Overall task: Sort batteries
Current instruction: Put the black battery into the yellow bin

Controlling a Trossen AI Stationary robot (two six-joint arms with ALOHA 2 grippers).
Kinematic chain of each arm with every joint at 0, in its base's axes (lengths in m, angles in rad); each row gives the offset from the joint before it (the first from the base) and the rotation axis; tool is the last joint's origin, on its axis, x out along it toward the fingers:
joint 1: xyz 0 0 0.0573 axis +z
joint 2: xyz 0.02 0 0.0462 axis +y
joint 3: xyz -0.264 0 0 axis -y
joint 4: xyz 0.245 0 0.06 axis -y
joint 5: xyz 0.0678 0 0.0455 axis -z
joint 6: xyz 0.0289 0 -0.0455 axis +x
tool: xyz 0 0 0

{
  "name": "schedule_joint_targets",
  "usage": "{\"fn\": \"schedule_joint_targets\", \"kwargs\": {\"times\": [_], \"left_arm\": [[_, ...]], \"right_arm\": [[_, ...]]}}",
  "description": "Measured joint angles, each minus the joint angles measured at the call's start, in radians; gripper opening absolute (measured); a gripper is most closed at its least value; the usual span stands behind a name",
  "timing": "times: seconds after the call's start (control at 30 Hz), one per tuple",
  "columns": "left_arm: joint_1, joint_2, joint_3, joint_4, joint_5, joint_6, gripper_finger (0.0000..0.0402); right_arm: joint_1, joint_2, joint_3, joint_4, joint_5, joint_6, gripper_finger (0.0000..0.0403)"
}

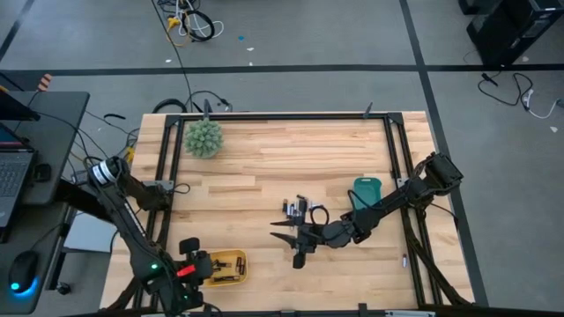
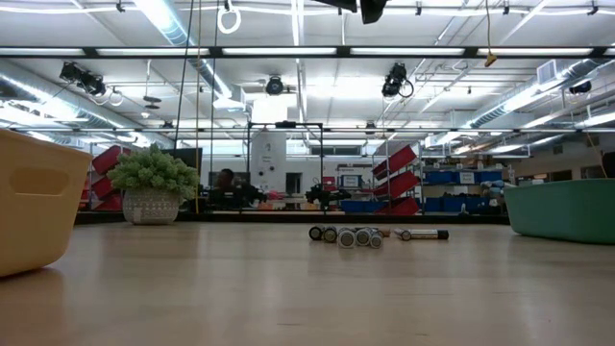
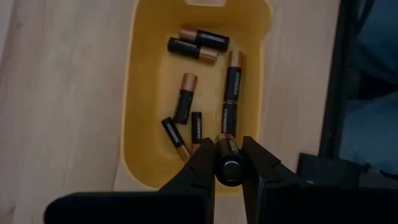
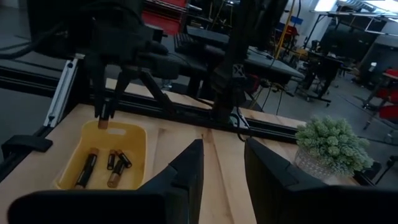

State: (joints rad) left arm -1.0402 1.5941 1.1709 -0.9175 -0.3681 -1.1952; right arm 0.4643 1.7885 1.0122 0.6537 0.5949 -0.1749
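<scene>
My left gripper (image 3: 227, 167) is shut on a black battery with a copper end (image 3: 227, 158) above the yellow tray (image 3: 142, 93), which holds several black-and-copper batteries (image 3: 185, 97). It also shows in the right wrist view (image 4: 102, 115) and in the high view (image 1: 211, 264). My right gripper (image 1: 291, 244) is open and empty, hovering just near of a small cluster of batteries (image 1: 298, 210) that lie on their sides mid-table. The cluster also shows in the low view (image 2: 348, 234). My left gripper pinches the battery's round sides (image 3: 217, 163) between its two fingers. The fingers come from above and point down, with the battery lying along them. The battery stands upright, copper end (image 4: 103, 123) down, lifted clear above the tray.
A teal tray (image 1: 367, 187) stands right of the battery cluster. A spiky green ball (image 1: 204, 138) sits in a pot at the far left. Black frame rails (image 1: 167, 167) run along the table's left, right and far sides. Bare wood lies between the trays.
</scene>
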Motion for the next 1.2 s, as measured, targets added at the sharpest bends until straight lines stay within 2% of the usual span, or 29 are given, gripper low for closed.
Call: {"fn": "schedule_joint_targets", "kwargs": {"times": [0.33, 0.6, 0.83, 1.03, 1.2], "left_arm": [[0.0, 0.004, 0.0, 0.008, -0.023, -0.008, 0.0104], [0.0, 0.004, 0.0, 0.008, -0.055, -0.007, 0.0116], [0.002, 0.004, 0.0, 0.005, -0.233, 0.043, 0.0117], [0.023, 0.004, 0.0, 0.004, -0.438, 0.135, 0.0117], [0.052, 0.004, 0.0, 0.005, -0.604, 0.182, 0.0117]], "right_arm": [[-0.003, 0.0, 0.0, -0.003, 0.0, 0.015, 0.0102], [-0.004, 0.0, 0.0, -0.007, 0.009, 0.03, 0.0101], [-0.017, 0.0, 0.0, -0.045, 0.175, 0.075, 0.0101], [-0.09, -0.021, 0.0, -0.212, 0.165, 0.245, 0.01], [-0.174, -0.061, 0.0, -0.441, 0.057, 0.375, 0.01]]}}
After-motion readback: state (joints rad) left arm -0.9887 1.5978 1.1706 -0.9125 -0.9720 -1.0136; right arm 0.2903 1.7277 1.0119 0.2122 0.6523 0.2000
